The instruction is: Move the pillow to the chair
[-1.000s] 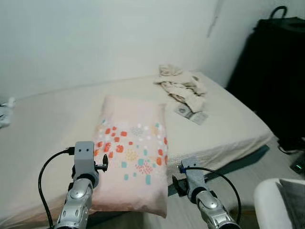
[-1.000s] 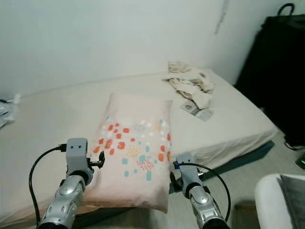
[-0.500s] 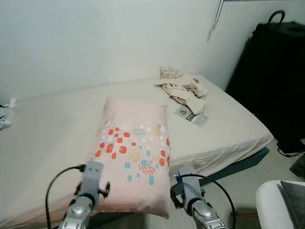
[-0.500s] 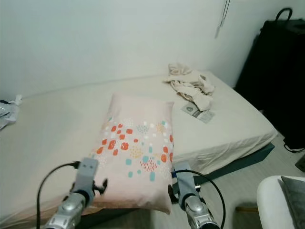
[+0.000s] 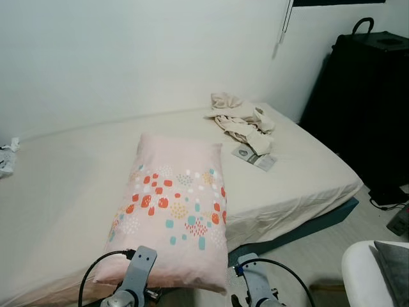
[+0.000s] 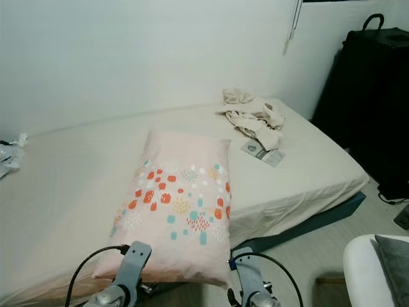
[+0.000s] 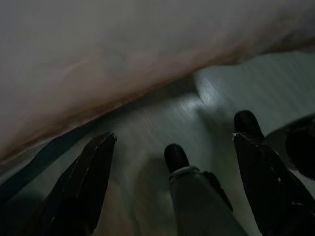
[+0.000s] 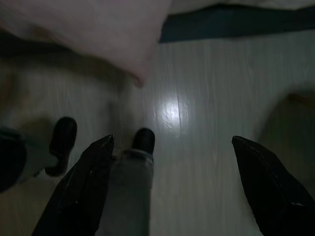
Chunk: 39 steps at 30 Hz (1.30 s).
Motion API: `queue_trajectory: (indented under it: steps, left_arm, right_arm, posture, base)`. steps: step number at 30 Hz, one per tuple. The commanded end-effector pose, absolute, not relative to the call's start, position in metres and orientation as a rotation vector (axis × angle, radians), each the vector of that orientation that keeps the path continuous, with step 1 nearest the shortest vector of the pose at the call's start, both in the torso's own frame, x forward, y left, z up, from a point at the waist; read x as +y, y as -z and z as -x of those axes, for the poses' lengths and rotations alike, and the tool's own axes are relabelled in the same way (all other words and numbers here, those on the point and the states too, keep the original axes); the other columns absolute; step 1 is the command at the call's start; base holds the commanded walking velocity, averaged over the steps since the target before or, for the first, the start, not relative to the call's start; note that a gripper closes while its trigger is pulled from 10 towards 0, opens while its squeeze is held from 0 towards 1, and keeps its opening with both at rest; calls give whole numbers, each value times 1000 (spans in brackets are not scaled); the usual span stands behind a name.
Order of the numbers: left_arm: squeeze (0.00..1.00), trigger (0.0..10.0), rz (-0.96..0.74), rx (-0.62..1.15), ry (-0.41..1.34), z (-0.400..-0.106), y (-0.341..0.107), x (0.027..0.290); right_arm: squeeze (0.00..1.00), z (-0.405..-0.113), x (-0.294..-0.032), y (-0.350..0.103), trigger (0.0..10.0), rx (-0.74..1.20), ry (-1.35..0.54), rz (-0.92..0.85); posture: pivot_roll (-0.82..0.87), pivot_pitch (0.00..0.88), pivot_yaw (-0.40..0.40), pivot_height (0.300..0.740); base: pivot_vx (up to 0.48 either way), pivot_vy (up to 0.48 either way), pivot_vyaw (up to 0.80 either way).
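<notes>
L gripper [image 7: 174,142] & R gripper [image 8: 170,147] open, empty; 1 pillow [image 5: 176,204] on bed [image 5: 57,185].

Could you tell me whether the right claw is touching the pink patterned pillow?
Apart. In the right wrist view the open right claw hangs over pale floor, with the pink patterned pillow corner clear of both fingers.

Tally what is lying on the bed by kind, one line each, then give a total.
Patterned pillow: 1
Heap of crumpled cloth: 1
Flat packet beside the heap: 1
White crumpled item at the bed's left edge: 1
Total: 4
</notes>
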<state>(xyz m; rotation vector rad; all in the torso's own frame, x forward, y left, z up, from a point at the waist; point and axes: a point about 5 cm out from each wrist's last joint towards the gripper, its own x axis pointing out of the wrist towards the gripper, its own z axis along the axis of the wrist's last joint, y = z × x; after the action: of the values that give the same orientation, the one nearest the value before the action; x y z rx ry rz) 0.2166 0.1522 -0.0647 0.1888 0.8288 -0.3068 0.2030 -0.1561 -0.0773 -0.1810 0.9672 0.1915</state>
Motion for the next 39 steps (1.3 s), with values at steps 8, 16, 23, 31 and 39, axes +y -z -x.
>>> queue_trajectory:
  steps: [8,16,23,31,39]
  left_arm:
    - [0,10000,-163,901,338,-205,73,147]
    - [0,10000,-115,932,329,-194,79,145]
    - [0,10000,-130,955,362,-186,83,139]
    - [0,10000,-164,902,383,-186,82,133]
    - [0,10000,-140,890,325,-193,79,123]
  right_arm:
    - [0,-184,-155,88,10000,1065,-191,162]
    - [0,-167,-139,95,10000,1082,-247,166]
    - [0,-156,-152,99,10000,1100,-256,199]
    - [0,-155,-164,99,10000,1094,-225,204]
    - [0,-173,-188,88,10000,968,-119,214]
  posture:
    - [-3,0,-30,740]
    - [-10,0,-20,740]
    - [-28,0,-2,740]
    - [-27,0,-1,740]
    - [-61,24,-6,740]
  base:
    - [0,0,0]
    - [0,0,0]
    - [0,0,0]
    - [0,0,0]
    - [0,0,0]
